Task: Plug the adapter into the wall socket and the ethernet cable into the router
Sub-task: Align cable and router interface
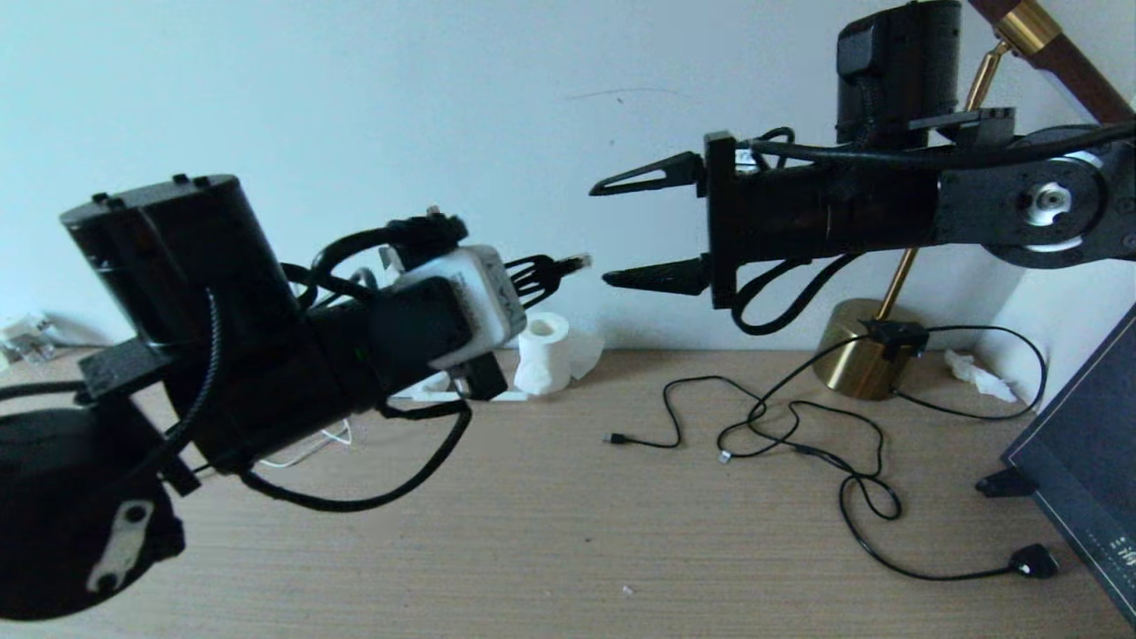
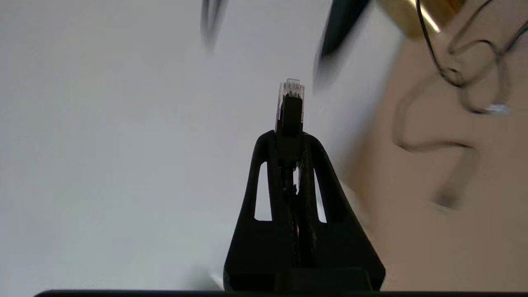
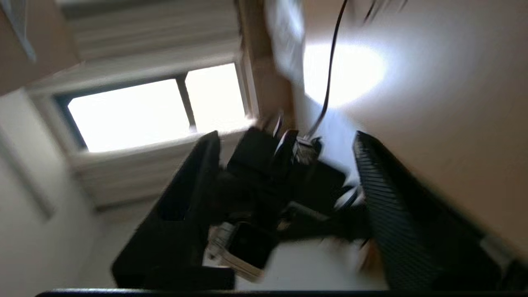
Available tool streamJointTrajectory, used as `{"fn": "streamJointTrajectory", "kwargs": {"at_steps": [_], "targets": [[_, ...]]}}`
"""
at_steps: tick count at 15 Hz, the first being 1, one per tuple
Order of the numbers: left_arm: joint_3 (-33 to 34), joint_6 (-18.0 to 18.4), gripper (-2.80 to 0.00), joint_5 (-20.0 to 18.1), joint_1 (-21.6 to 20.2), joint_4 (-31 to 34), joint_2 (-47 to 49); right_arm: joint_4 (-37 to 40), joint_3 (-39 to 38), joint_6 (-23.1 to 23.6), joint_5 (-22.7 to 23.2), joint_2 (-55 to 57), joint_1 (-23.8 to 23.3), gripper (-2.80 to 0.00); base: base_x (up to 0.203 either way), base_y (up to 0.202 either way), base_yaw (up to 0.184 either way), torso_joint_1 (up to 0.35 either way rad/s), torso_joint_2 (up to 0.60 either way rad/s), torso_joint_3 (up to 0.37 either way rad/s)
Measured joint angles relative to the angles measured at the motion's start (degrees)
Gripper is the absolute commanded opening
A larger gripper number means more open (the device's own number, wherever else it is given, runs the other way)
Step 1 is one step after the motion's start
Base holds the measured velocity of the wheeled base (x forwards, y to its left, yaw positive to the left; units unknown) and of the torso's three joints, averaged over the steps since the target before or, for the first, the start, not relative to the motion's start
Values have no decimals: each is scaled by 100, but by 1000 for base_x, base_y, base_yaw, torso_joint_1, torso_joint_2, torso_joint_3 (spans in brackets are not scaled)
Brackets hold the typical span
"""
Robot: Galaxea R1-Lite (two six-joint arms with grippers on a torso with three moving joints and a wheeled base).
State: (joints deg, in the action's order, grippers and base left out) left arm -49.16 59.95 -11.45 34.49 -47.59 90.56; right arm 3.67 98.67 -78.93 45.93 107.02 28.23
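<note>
Ethernet cable [image 1: 568, 263]: its clear clip-type plug is sticking out past the tips of the left gripper [image 1: 543, 273], held up in the air above the back part of the wooden table [image 1: 550, 532] and pointing toward the right gripper [image 1: 643, 229]. In the left wrist view the plug [image 2: 290, 105] is standing straight out of the clenched fingers [image 2: 270, 165], which are pinching the black boot just behind it.

Left gripper: raised over the left half of the table, fingers clamped on the ethernet cable.

Right gripper: hovering in the air over the back edge of the table, right of centre, facing the left gripper and near it but apart from it. Its two fingers [image 1: 652, 173] are standing spread wide with nothing between them.

Toilet-paper roll [image 1: 543, 351]: standing at the back edge of the table against the wall, below the plug.

Thin black cables [image 1: 799, 426]: lying in loose loops across the right half of the table, small plugs at their ends.

Brass lamp base [image 1: 856, 351]: sitting at the back edge toward the right corner.

Dark flat panel [image 1: 1087, 461]: leaning in at the right edge.
</note>
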Motion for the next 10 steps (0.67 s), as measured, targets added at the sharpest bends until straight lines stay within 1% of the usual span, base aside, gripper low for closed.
{"fn": "streamJointTrajectory", "kwargs": {"at_steps": [1,2,3,4,6,7,8,10], "targets": [[164,-626,-280,292,-39,68,-81,5,-187,326,-233,-151,-175,0,0,0,0,0,0,0],[323,-1355,-280,602,-79,150,-154,13,-477,786,-558,-348,-327,0,0,0,0,0,0,0],[484,-2098,-280,830,-170,202,-211,14,-849,1383,-1001,-584,-415,0,0,0,0,0,0,0],[647,-2836,-280,970,-346,249,-247,14,-1272,2062,-1523,-853,-453,0,0,0,0,0,0,0],[959,-4199,-280,1109,-858,305,-257,2,-2156,3622,-2721,-1573,-510,0,0,0,0,0,0,0],[1079,-4777,-280,1131,-1103,319,-217,-2,-2547,4394,-3269,-2027,-532,0,0,0,0,0,0,0],[1159,-5254,-280,1140,-1320,317,-165,-8,-2882,5069,-3677,-2489,-535,0,0,0,0,0,0,0],[1269,-6157,-280,1171,-1681,317,-58,28,-3639,6408,-4332,-3614,-566,0,0,0,0,0,0,0]]}}
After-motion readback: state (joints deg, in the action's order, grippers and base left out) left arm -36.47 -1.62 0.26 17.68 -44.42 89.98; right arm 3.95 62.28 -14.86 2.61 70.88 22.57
